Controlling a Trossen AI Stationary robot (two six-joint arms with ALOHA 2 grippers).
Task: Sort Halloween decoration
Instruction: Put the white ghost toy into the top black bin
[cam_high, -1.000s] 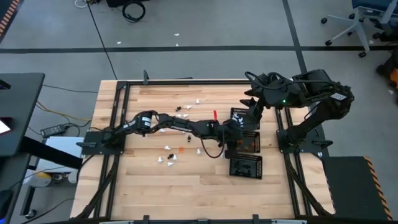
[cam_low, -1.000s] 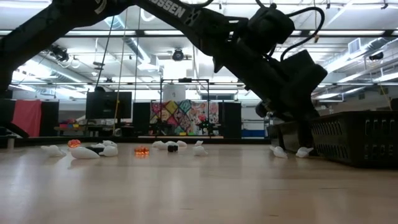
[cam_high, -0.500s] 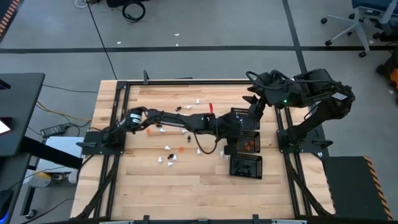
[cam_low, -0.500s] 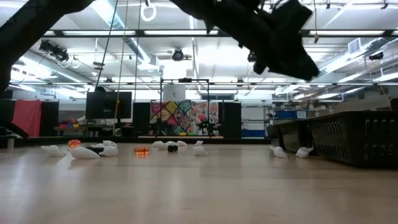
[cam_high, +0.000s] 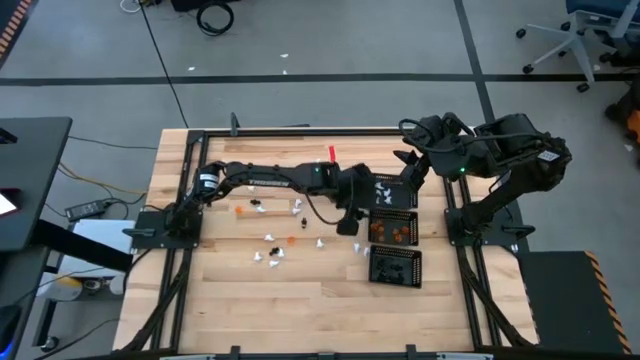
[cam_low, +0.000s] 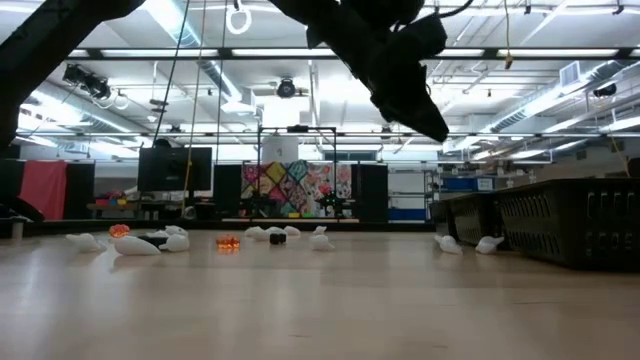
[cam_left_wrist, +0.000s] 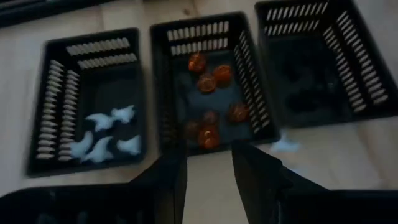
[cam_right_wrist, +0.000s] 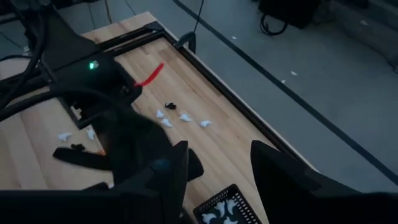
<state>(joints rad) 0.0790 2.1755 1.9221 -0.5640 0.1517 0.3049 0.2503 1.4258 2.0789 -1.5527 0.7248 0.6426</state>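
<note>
1. High view: left gripper (cam_high: 352, 205) raised just beside three square black mesh trays (cam_high: 395, 228); right gripper (cam_high: 405, 172) waits at the trays' far end. Tiny white, orange and black trinkets (cam_high: 272, 240) lie scattered on the wooden table (cam_high: 250, 300).
2. Low view: trinkets (cam_low: 135, 243) rest on the tabletop.
3. Left wrist view: fingers (cam_left_wrist: 171, 180) parted, empty; white pieces (cam_left_wrist: 106, 134) fill one tray, orange pieces (cam_left_wrist: 208, 99) the middle.
4. Right wrist view: fingers (cam_right_wrist: 277, 165) apart, empty.

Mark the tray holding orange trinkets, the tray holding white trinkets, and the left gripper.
Tray with orange trinkets (cam_left_wrist: 247, 65), left wrist view, on its slotted side wall.
Tray with white trinkets (cam_left_wrist: 57, 99), left wrist view, on its slotted side wall.
Left gripper (cam_left_wrist: 209, 163), left wrist view, midway between its two dark fingertips.
</note>
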